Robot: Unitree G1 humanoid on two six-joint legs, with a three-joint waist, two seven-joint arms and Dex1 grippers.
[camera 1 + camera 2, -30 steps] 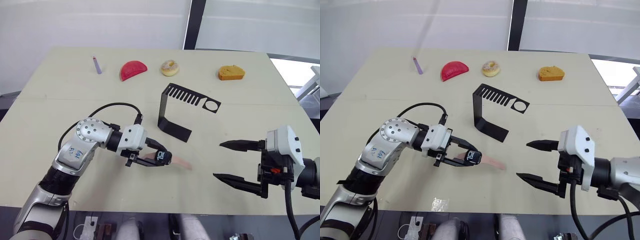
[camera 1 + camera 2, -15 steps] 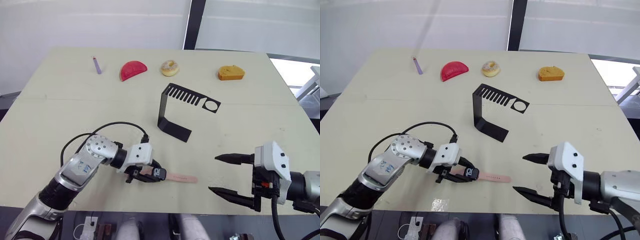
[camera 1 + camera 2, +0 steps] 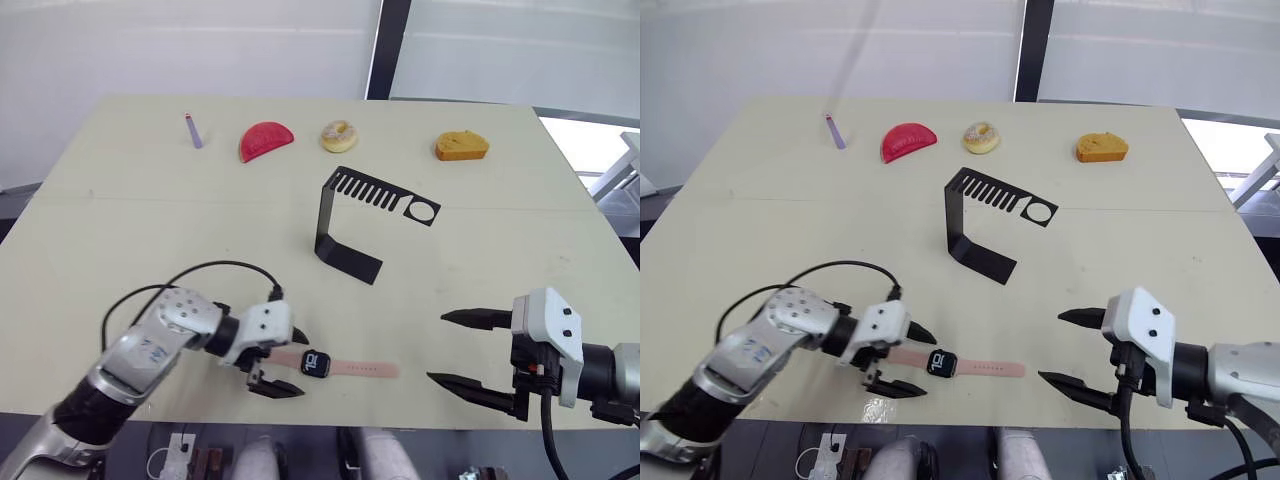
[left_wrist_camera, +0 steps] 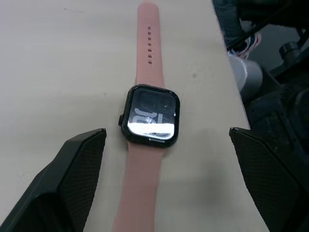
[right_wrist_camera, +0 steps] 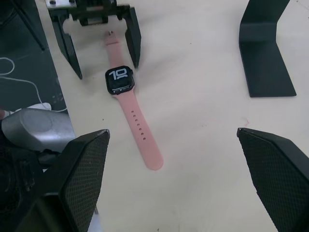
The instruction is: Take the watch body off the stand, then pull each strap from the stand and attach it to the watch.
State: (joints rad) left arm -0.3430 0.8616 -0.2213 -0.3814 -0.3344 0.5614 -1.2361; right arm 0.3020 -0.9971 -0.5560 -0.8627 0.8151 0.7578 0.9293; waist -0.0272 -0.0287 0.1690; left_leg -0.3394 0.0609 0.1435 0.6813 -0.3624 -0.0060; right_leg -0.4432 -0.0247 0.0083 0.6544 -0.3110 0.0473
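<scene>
Watch body (image 3: 316, 362) lies flat on the table (image 3: 120, 220) at lower centre of the head view, pink straps (image 3: 365, 369) joined on both sides, so assembly looks done or nearly so; latch seating can't be checked from these views. Stand (image 3: 350, 225) sits bare at mid-frame, well apart from the watch. Left gripper (image 3: 283, 365) is spread open around the near strap end and holding nothing; right gripper (image 3: 462, 350) hangs wide open and empty at lower right.
</scene>
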